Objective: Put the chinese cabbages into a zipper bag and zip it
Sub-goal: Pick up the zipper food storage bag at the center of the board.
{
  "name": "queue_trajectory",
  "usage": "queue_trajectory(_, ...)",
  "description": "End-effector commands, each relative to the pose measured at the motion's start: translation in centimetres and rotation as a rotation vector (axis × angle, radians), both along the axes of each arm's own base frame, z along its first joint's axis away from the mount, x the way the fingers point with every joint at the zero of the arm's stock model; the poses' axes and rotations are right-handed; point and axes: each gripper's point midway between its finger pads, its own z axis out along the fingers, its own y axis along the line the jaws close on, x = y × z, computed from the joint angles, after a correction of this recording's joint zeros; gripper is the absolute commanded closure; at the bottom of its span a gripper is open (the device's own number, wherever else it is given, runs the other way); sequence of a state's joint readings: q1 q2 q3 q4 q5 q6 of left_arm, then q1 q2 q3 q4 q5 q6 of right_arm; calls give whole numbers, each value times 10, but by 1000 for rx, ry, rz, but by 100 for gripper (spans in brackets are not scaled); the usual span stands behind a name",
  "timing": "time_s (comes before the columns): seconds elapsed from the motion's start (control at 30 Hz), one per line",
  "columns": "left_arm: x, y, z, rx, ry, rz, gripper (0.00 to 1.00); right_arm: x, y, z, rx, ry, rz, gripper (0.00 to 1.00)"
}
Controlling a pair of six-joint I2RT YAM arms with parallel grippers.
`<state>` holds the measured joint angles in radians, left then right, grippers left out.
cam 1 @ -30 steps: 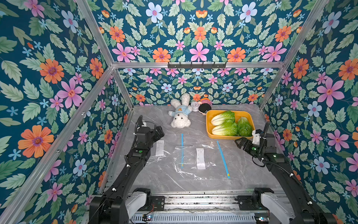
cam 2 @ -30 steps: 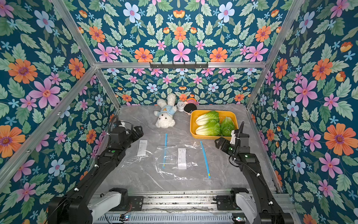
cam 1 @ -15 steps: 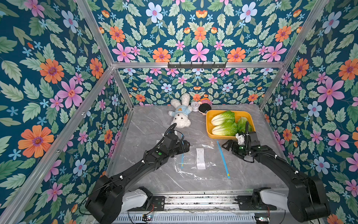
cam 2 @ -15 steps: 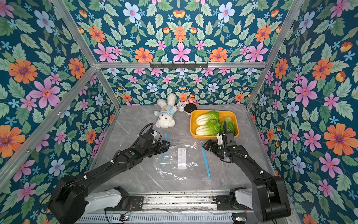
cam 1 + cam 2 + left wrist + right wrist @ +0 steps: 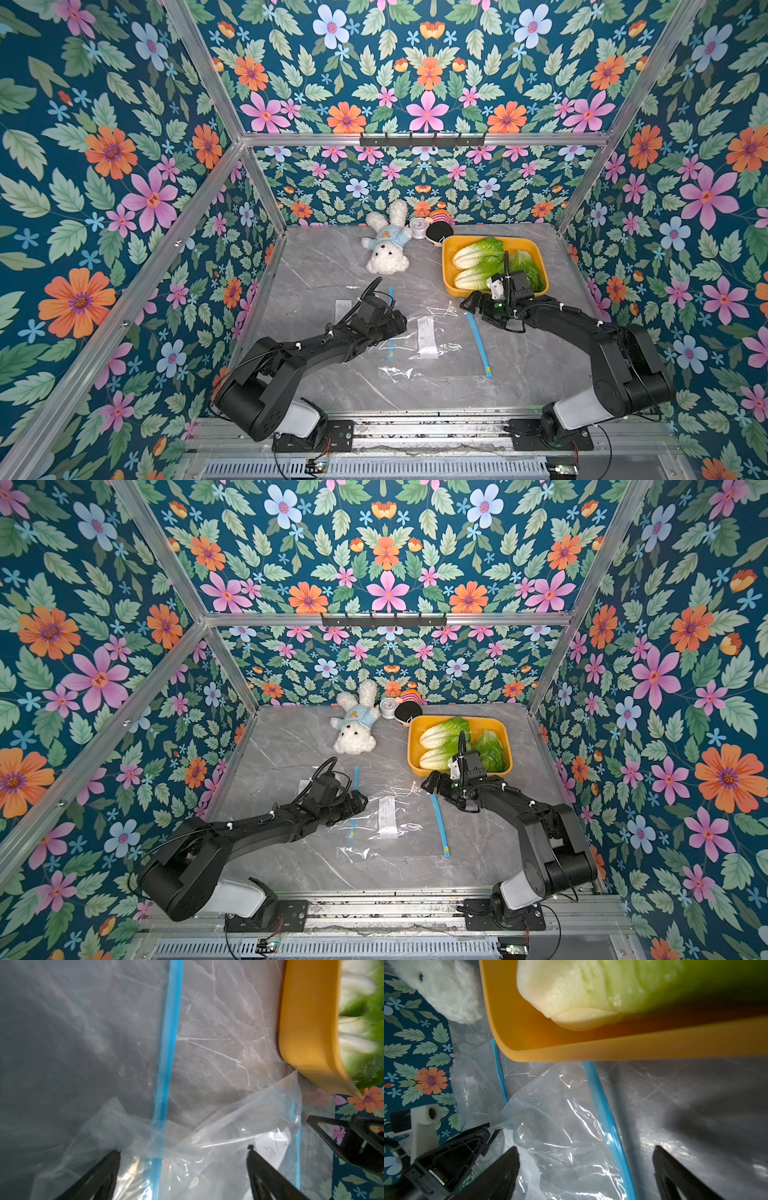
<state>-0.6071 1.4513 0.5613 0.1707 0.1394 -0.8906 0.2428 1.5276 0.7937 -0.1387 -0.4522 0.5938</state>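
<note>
Three walls [image 5: 124,174]: dark teal paper printed with pink, orange and blue flowers, edged by aluminium bars.
Tabletop [image 5: 324,266]: glossy grey marble-look slab.
Left arm [image 5: 316,340]: lies low across the table, reaching toward the middle.
Left gripper [image 5: 400,323]: jaws spread wide and gripping nothing. In the wrist view [image 5: 182,1151] rumpled clear plastic and a blue strip lie under the gap.
Right arm [image 5: 582,328]: bent at the elbow, forearm low, pointing inward along the tray's near side.
Right gripper [image 5: 468,302]: jaws wide apart and empty, just beside the tray's near corner. In the wrist view [image 5: 585,1148] they straddle a blue seal strip.
Clear plastic zipper bag [image 5: 440,332]: it has a white label and a blue seal strip, lies flat and crinkled between the two grippers, and is empty.
Second clear bag [image 5: 343,305]: lies partly under the left arm.
Yellow rectangular plastic tray [image 5: 447,266]: at the far right of the table, holding all three cabbages.
Chinese cabbages [image 5: 477,252]: two lie side by side with white bases toward the middle, and the third shows green leaves beside them.
White plush toy [image 5: 386,257]: lies at the back, left of the tray.
</note>
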Motion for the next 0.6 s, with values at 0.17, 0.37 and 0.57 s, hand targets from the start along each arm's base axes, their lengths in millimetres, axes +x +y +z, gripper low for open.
queue_trajectory(0.17, 1, 5, -5, -2, -16, -9, 4, 7, 14, -3, 34, -8, 31, 1)
queue_trajectory(0.37, 1, 6, -7, -1, -14, -3, 5, 3, 23, -15, 42, 18, 57, 1)
queue_trajectory(0.57, -2, 10, -9, 17, -11, 0, 6, -9, 28, -4, 97, -2, 80, 1)
